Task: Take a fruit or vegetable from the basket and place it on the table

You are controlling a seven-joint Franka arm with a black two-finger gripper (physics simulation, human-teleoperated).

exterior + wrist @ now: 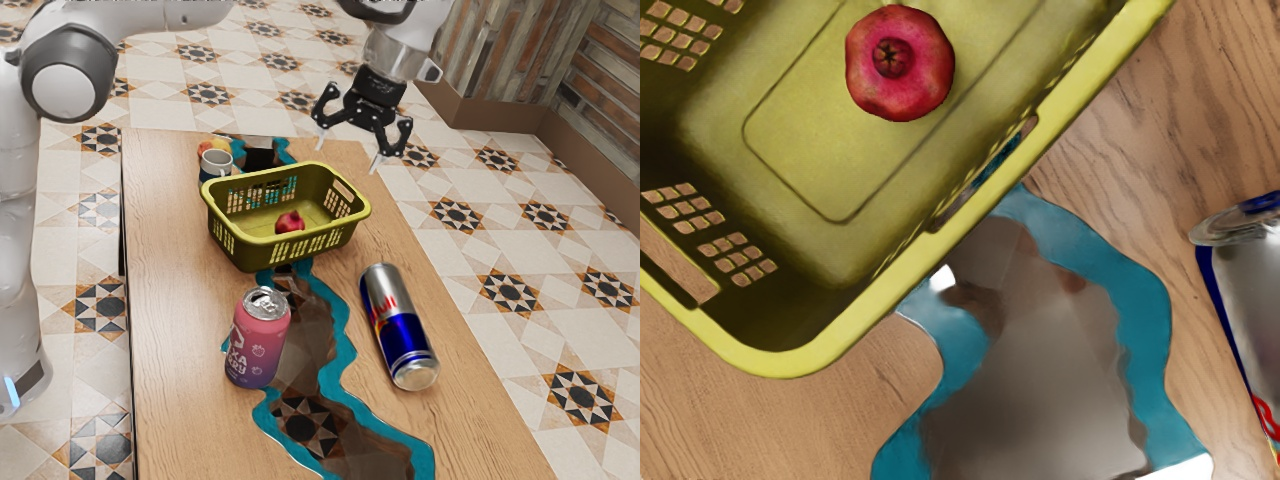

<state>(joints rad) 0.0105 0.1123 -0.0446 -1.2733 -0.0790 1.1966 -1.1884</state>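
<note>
Light-wood desk, pretty basic setup. Round red pomegranate inside yellow-green plastic basket, down and toward exterior view's left from open, empty jaws above basket.

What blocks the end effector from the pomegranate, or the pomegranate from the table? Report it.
Nothing visible covers the pomegranate from above, so the end effector looks free to descend into the open basket. The basket's walls stand between the fruit and the table.

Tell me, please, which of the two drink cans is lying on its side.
The blue and silver can lies on its side on the table; the pink and purple can stands upright, its lid facing up.
</note>
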